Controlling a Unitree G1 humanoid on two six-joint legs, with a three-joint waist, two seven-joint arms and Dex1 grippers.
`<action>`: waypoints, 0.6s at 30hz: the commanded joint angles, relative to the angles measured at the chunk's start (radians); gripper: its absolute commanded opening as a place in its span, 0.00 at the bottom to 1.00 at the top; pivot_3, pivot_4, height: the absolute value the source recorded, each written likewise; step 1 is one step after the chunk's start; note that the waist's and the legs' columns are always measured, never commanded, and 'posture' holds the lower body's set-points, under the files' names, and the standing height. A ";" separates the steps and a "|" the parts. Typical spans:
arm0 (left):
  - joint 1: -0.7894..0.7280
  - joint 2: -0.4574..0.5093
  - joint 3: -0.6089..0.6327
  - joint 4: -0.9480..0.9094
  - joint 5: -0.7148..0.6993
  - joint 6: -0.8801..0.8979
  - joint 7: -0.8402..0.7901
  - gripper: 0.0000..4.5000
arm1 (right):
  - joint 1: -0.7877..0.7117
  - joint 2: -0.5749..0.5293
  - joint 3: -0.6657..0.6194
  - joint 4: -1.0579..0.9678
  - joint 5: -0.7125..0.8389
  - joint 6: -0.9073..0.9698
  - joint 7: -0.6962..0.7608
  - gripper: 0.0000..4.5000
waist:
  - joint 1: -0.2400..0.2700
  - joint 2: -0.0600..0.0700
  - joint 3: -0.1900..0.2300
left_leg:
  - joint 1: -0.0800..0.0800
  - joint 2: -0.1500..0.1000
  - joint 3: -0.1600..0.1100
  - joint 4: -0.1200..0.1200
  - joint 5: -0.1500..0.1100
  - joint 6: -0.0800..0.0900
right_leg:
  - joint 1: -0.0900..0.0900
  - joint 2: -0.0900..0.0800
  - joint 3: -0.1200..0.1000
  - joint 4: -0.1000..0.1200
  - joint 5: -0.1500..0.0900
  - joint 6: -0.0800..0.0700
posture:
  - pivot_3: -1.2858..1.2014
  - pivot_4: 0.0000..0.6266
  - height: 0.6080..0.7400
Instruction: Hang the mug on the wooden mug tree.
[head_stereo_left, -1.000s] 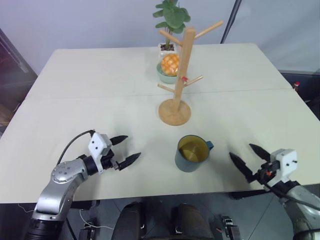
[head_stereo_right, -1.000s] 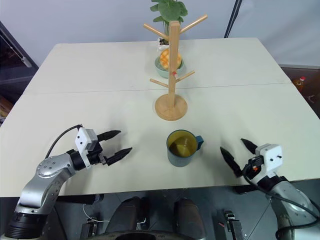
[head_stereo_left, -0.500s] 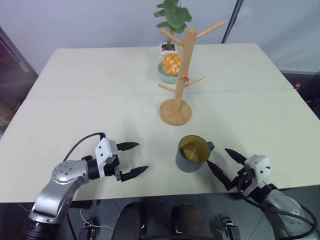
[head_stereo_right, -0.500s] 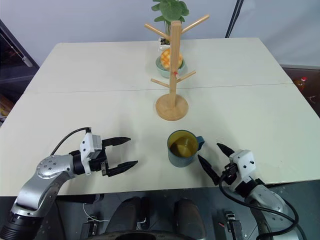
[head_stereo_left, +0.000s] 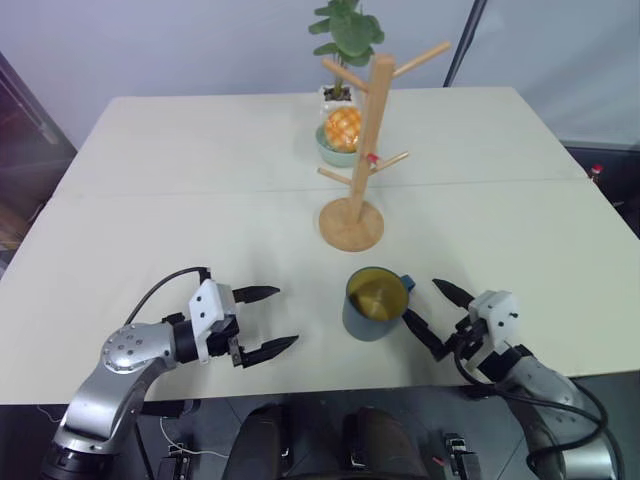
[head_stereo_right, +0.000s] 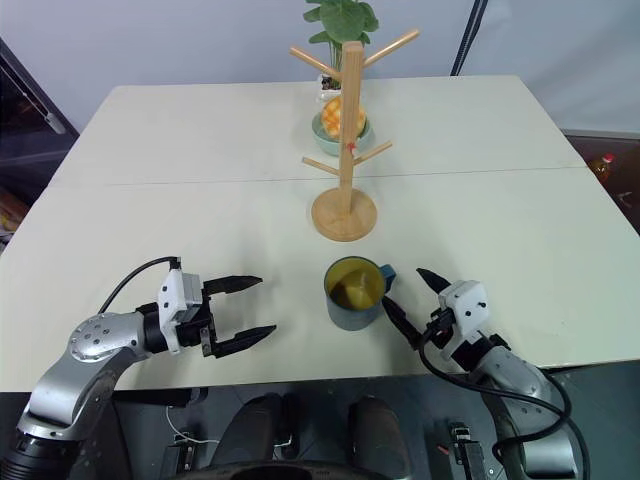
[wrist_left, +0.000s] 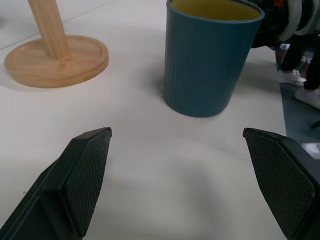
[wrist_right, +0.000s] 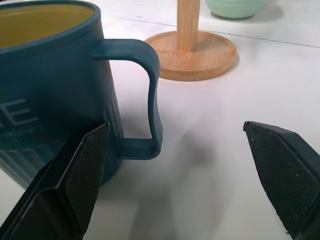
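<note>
Now right end effector (head_stereo_left: 430, 307) flanks mug (head_stereo_left: 372, 304) handle.

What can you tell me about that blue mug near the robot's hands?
The dark blue-grey cylindrical mug stands upright on the pale table, just in front of the wooden mug tree. Its inside is yellowish-olive, its wall finely ribbed with pale lettering, and its small loop handle faces the open right gripper.

Bowl (head_stereo_left: 335, 150) with a bun—potted plant (head_stereo_left: 345, 35).
</note>
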 joint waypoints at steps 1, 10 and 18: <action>-0.008 0.006 0.017 -0.024 -0.021 -0.007 0.003 1.00 | -0.027 0.011 0.010 0.009 -0.004 -0.009 -0.008 0.99 | 0.000 0.000 0.000 | 0.000 0.000 0.000 0.000 0.000 0.000 | 0.000 0.000 0.000 0.000 0.000 0.000 | 0.52 0.24 1.00; -0.004 0.002 0.018 -0.012 -0.014 -0.022 0.002 1.00 | -0.046 0.018 0.026 0.037 0.005 -0.021 0.011 0.35 | 0.000 0.000 0.000 | 0.000 0.000 0.000 0.000 0.000 0.000 | 0.000 0.000 0.000 0.000 0.000 0.000 | 0.52 0.24 1.00; -0.002 -0.001 0.015 -0.019 -0.014 -0.019 0.012 1.00 | -0.042 0.008 0.019 0.002 0.016 -0.010 0.016 0.01 | 0.000 0.000 0.000 | 0.000 0.000 0.000 0.000 0.000 0.000 | 0.000 0.000 0.000 0.000 0.001 0.002 | 0.52 0.24 1.00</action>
